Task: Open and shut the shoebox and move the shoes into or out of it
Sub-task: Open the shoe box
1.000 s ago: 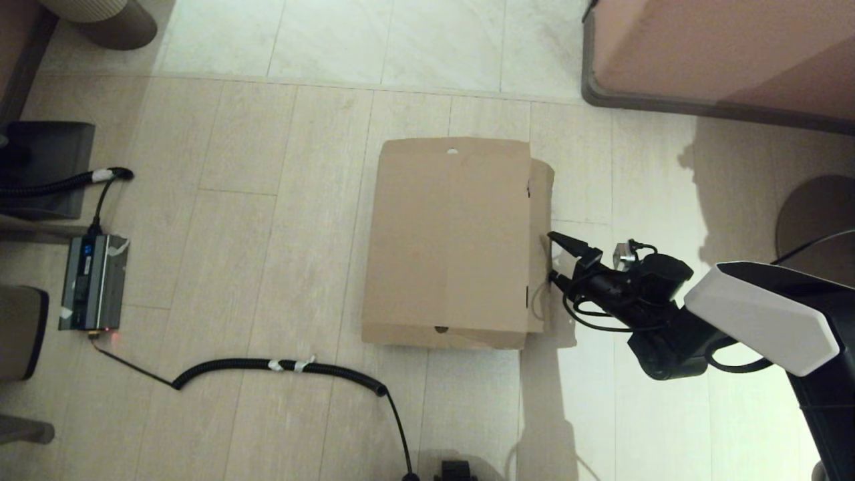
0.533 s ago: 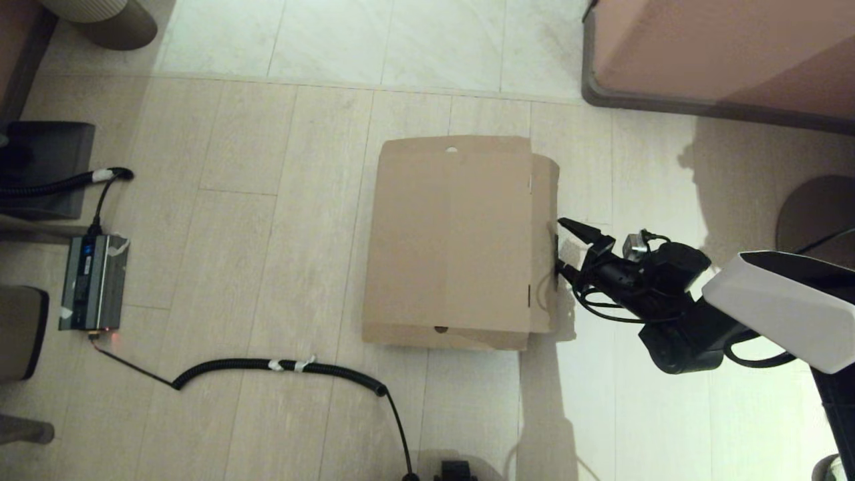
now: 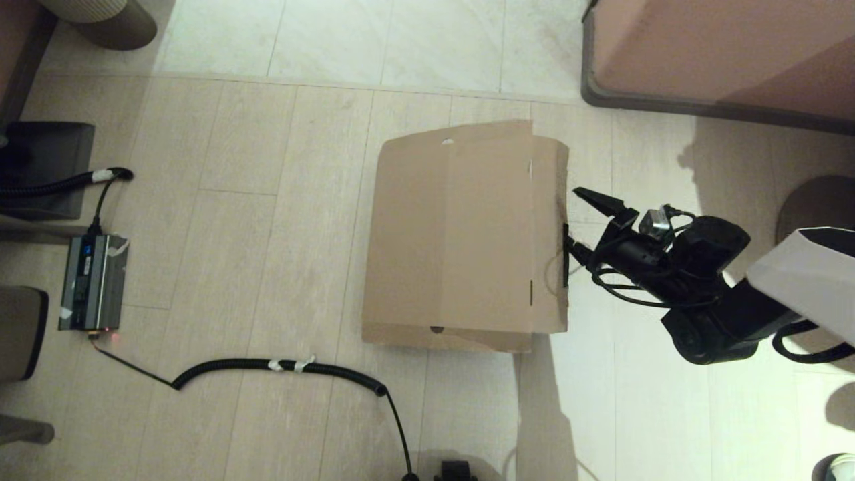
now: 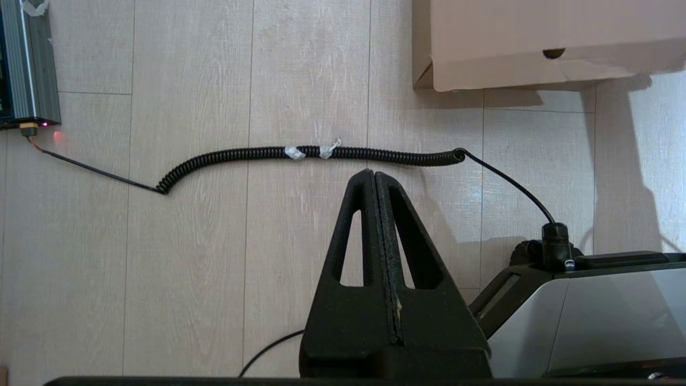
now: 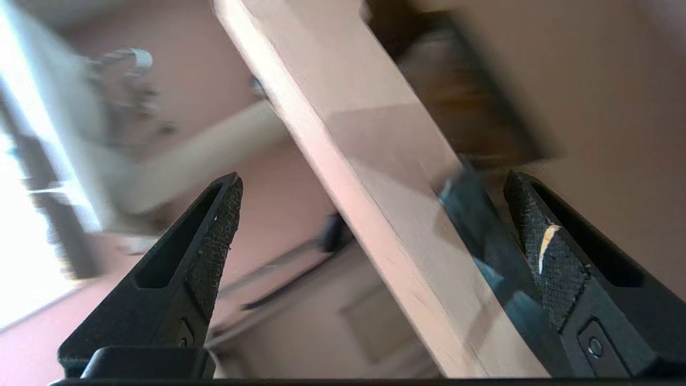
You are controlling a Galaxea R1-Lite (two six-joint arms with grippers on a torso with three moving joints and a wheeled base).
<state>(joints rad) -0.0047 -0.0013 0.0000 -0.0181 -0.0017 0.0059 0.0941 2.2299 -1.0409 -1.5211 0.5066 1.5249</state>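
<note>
Open right claw (image 3: pixel 578 220) at shoebox (image 3: pixel 461 234) flap

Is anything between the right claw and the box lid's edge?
Nothing visible. The open right claw is already at the right edge of the shoebox lid, its fingers either side of the flap, lower finger by the dark tape. Only bare floor lies around it.

Closed left claw (image 4: pixel 375 179) above coiled cable (image 4: pixel 321 154)

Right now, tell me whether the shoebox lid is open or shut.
Partly open: the shoebox lid's right edge is raised off the box by one finger of the open right end effector, the front flap flaring out.
</note>
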